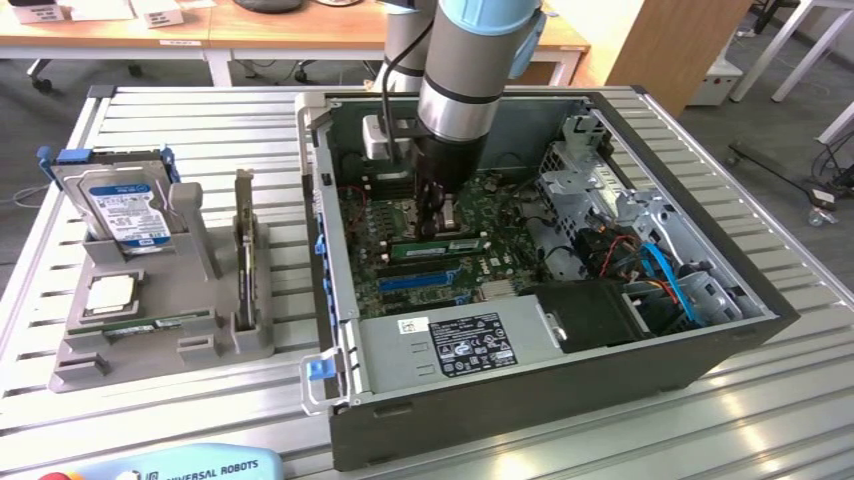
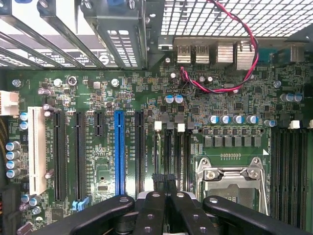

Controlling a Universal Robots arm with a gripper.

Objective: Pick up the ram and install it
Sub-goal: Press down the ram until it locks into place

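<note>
I see the gripper down inside the open computer case, fingers closed together over the motherboard. A ram stick lies seated in a slot just beside the fingertips; they do not grip it. The case sits on a slatted aluminium tabletop. Toward the exterior view's left edge stands a grey parts holder with a hard drive upright. Wooden desks line the room behind.
</note>
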